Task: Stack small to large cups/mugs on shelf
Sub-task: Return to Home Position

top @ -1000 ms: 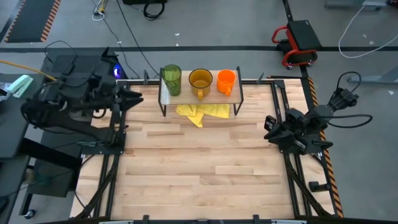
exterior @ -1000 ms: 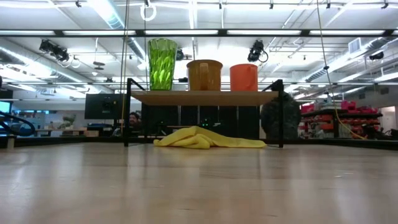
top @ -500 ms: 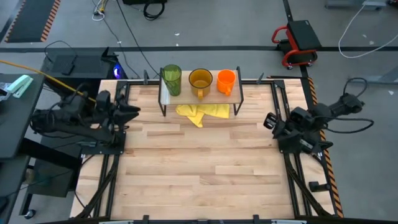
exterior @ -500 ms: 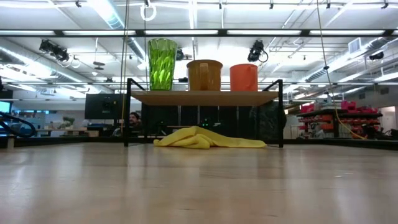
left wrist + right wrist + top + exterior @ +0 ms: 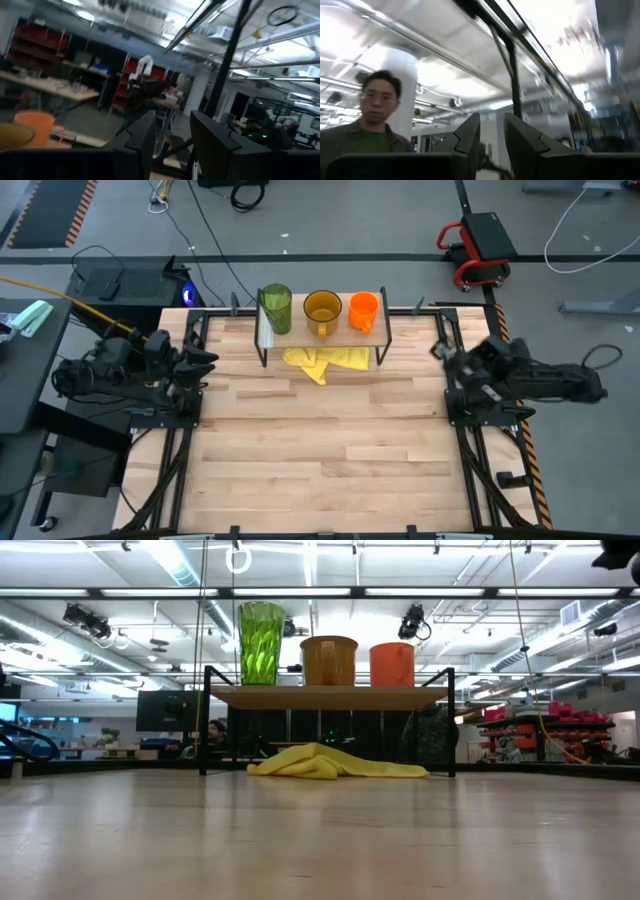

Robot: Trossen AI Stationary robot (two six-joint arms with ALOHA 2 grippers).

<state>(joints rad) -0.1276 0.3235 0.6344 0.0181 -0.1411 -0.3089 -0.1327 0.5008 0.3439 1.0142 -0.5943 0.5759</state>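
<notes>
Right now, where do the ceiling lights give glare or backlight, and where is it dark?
Low view: ceiling lamps shine behind the shelf, so the green cup glows through, while the yellow mug and orange mug look solid; under the board it is dark behind the yellow cloth. Right wrist view: strong ceiling glare above the right gripper. High view: even light, hardly any shadows.

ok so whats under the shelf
A crumpled yellow cloth lies on the tabletop under the shelf. Seen from above, the shelf's board hides the rear part of the cloth, and only its front part sticks out.
</notes>
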